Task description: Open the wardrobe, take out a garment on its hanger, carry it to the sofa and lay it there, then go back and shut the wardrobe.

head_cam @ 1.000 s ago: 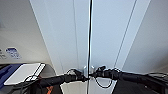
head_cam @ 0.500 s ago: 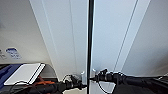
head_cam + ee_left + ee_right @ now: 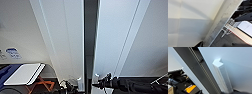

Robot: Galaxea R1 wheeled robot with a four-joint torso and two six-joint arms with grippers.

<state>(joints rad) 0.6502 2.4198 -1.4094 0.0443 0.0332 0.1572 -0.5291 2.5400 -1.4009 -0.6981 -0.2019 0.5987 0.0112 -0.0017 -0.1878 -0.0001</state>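
Nearest, two hands at the wardrobe's door edges: left hand by the left handle, right hand beside the right handle, both hands' fingers apart. Beyond them the wardrobe stands directly ahead, upright, long axis vertical, front facing the robot, its doors parted by a narrow dark gap; judged step: opening, best done by drawing each door outward evenly along its hinge arc. Farther left, a white tabletop on orange legs.
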